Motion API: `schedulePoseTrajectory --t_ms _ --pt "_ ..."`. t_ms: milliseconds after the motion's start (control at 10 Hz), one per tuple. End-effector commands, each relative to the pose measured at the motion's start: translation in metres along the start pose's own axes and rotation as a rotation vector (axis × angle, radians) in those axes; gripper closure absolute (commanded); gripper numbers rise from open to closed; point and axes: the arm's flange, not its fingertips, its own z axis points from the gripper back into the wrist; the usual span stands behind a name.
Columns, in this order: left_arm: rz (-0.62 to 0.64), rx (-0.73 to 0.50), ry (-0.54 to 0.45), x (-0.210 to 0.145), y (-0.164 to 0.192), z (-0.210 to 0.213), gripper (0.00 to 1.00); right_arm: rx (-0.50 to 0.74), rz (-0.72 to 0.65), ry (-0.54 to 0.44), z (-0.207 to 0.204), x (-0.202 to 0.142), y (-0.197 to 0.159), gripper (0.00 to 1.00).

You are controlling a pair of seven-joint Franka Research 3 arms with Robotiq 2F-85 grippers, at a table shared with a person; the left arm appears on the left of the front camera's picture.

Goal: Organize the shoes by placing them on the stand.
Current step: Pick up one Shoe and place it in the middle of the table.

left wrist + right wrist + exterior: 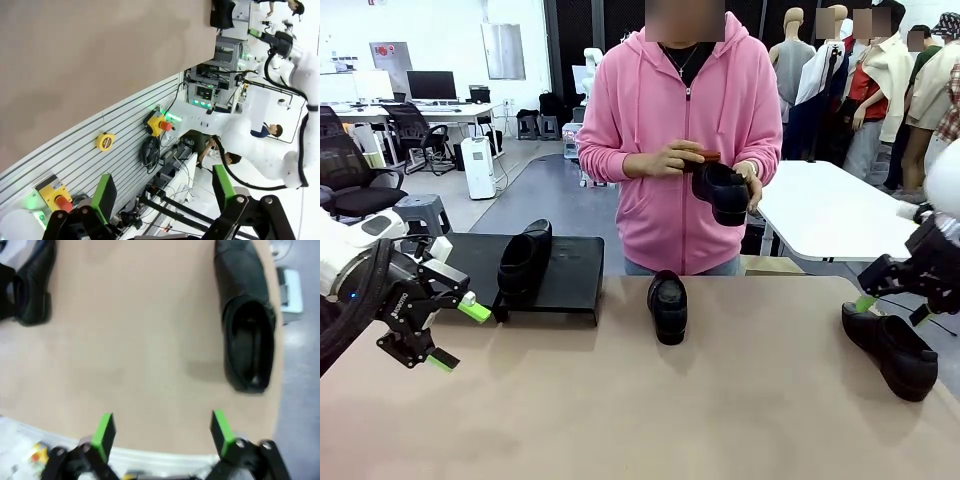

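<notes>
The left gripper [460, 337] hangs over the near left of the table [620, 410], just in front of the stand [570, 280], its jaws spread wide with nothing between them; its arm is cut off by the picture's left edge. In the left wrist view the left gripper [164, 192] again gapes empty, and a dark shape [222, 12] at the table's far edge is cut by the frame, too little of it showing to name. One shoe [525, 260] rests on the stand, its far side hidden from the camera. A second shoe [668, 305] lies on the table just right of the stand, toe towards the robot. A third shoe [890, 350] lies near the right edge, with the right gripper [892, 308] raised near it, jaws apart and holding nothing, part of the wrist out of frame. The right wrist view is blurred: the third shoe shows its opening beyond one finger, apart from the pads. A person in a pink hoodie [685, 120] holds a fourth shoe [723, 190] in both hands, fingers covering part of it
</notes>
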Motion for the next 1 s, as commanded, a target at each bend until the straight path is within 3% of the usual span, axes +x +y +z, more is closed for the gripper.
schedulePoseTrajectory --t_ms 0,200,900 --pt "-0.015 -0.016 0.002 0.000 0.000 0.000 0.00 -0.005 0.045 0.020 -0.019 0.063 -0.026 0.00" --pt "-0.015 -0.016 0.002 0.000 0.000 0.000 0.00 -0.026 -0.021 0.080 -0.042 0.080 -0.053 0.00" --pt "-0.015 -0.016 0.002 0.000 0.000 0.000 0.00 0.034 -0.041 0.180 -0.104 0.086 -0.055 0.00"
